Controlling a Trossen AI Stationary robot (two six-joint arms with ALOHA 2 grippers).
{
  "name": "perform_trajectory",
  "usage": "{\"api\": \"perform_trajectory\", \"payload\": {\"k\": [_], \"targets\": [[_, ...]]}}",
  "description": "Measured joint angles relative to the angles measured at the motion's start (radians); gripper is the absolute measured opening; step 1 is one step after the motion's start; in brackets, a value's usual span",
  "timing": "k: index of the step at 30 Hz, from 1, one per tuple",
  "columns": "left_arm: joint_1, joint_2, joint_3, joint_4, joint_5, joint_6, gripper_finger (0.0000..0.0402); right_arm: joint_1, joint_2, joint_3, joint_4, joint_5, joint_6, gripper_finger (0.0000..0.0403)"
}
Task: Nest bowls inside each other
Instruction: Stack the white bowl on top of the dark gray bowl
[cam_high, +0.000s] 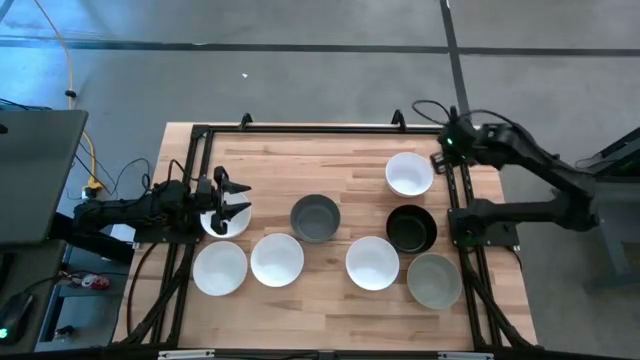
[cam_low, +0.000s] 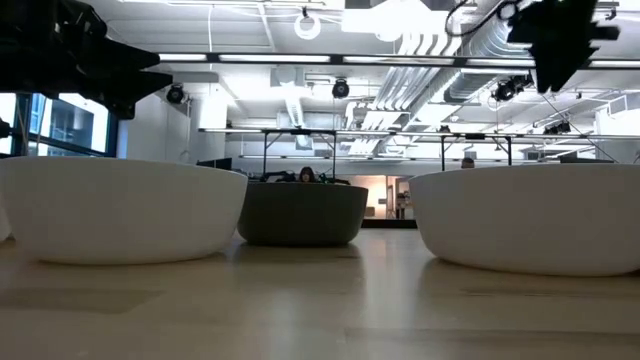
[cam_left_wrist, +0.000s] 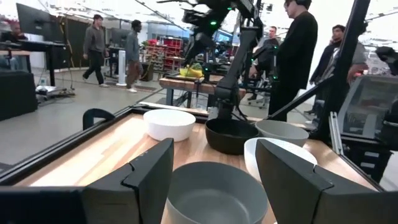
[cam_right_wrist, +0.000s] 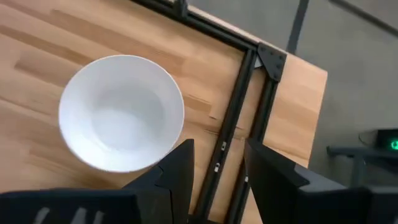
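Observation:
Eight round bowls stand on their bases on the wooden table. White bowls sit at the far right (cam_high: 409, 173), the near left (cam_high: 220, 268), the near middle (cam_high: 277, 259) and right of middle (cam_high: 372, 262). A further white bowl (cam_high: 222, 222) lies under my left gripper (cam_high: 238, 199). A dark grey bowl (cam_high: 315, 217), a black bowl (cam_high: 411, 228) and a lighter grey bowl (cam_high: 434, 280) complete the set. My left gripper (cam_left_wrist: 214, 171) is open, hovers above the table and points at the dark grey bowl (cam_left_wrist: 214, 193). My right gripper (cam_high: 441, 158) is open beside the far white bowl (cam_right_wrist: 121, 112).
A black metal frame (cam_high: 455, 215) borders the table, and my right gripper (cam_right_wrist: 217, 163) hangs over its far right corner (cam_right_wrist: 264, 62). In the left wrist view, people (cam_left_wrist: 298, 56) stand in the room beyond the table. Bare wood lies along the far edge (cam_high: 300, 160).

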Motion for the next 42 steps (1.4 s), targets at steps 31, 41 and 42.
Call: {"api": "perform_trajectory", "payload": {"k": [31, 41, 42], "targets": [[0.000, 0.000, 0.001, -0.053, 0.015, -0.007, 0.0216, -0.376, 0.636, -0.002, 0.279, -0.294, -0.426, 0.0136], [0.000, 0.000, 0.001, -0.054, 0.016, -0.033, 0.0216, -0.385, 0.643, -0.003, 0.338, -0.328, -0.534, 0.0136], [0.000, 0.000, 0.001, -0.054, 0.016, -0.033, 0.0216, -0.385, 0.643, -0.003, 0.338, -0.346, -0.539, 0.0136]]}}
